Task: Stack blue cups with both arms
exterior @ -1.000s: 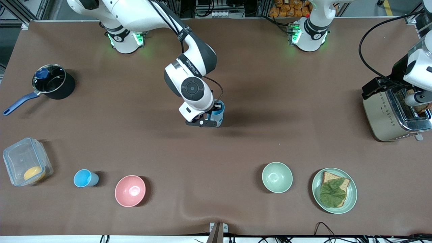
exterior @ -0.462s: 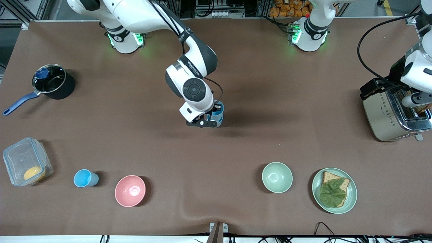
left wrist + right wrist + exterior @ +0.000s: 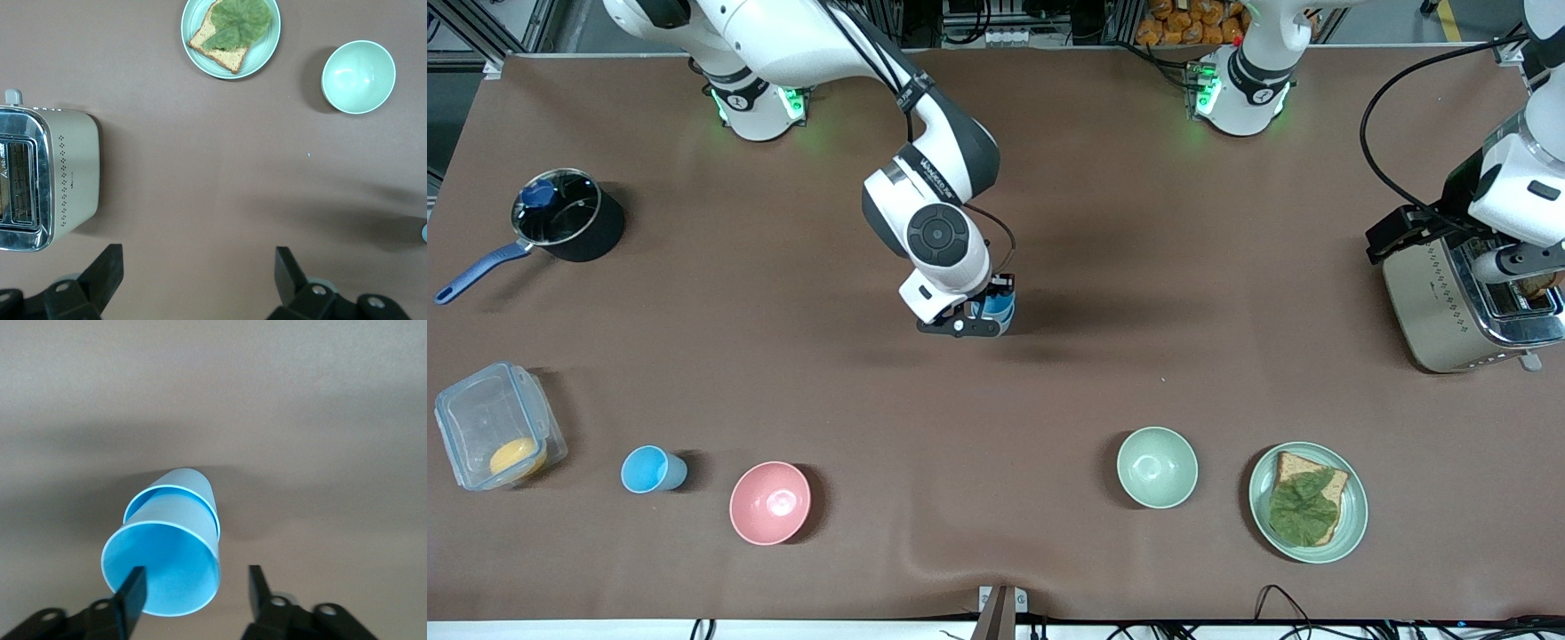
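I'm holding my right gripper (image 3: 193, 592) over two nested blue cups (image 3: 170, 550) at mid-surface (image 3: 1103, 373), fingers (image 3: 132, 590) spread, one inside the rim, one outside. A third blue cup (image 3: 652, 469) is standing beside the pink bowl (image 3: 770, 502). My left gripper (image 3: 198, 280) is waiting, fingers apart, beside the toaster (image 3: 47, 179).

Left tool (image 3: 199, 277), fingers (image 3: 107, 270) spread, above the brown desk (image 3: 200, 173); toaster (image 3: 47, 179), pale green bowl (image 3: 358, 77), plate (image 3: 231, 33) bearing bread with lettuce.
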Controlling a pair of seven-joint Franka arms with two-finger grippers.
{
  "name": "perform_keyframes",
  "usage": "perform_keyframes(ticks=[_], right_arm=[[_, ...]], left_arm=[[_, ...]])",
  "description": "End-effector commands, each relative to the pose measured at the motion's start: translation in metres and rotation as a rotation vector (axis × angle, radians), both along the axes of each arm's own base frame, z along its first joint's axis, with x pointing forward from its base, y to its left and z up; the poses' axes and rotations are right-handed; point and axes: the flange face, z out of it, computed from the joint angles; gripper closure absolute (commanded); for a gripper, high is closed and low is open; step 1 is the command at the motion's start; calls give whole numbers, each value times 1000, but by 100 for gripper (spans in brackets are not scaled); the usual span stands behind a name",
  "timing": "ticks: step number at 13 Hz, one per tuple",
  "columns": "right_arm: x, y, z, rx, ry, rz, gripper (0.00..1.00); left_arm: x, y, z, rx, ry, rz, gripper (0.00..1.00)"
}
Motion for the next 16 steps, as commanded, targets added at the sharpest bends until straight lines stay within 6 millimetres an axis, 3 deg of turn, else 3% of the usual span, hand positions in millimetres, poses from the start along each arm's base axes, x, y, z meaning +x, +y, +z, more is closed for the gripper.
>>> perform_keyframes(ticks=[1, 2, 4, 6, 9, 11, 13, 16], right_arm=[[10, -19, 39, -10, -14, -33, 0], [18, -32, 58, 0, -21, -43, 0], [44, -87, 100, 14, -17, -93, 0], [59, -149, 131, 22, 11, 4, 0], [84, -256, 163, 39, 10, 86, 0], [78, -309, 187, -53, -42, 148, 0], [70, -352, 225, -37, -92, 182, 0], [27, -396, 268, -35, -140, 172, 0]], left_arm=[[1, 0, 4, -14, 6, 0, 0], [0, 1, 5, -14, 6, 0, 0], [-2, 0, 7, -12, 8, -1, 0], [-2, 0, 8, -12, 8, -1, 0], [-4, -1, 12, -8, 1, -4, 0], [-6, -2, 11, -6, 13, -6, 0], [-7, -2, 13, -11, 11, -9, 0], [-10, -10, 14, -12, 24, -26, 0]])
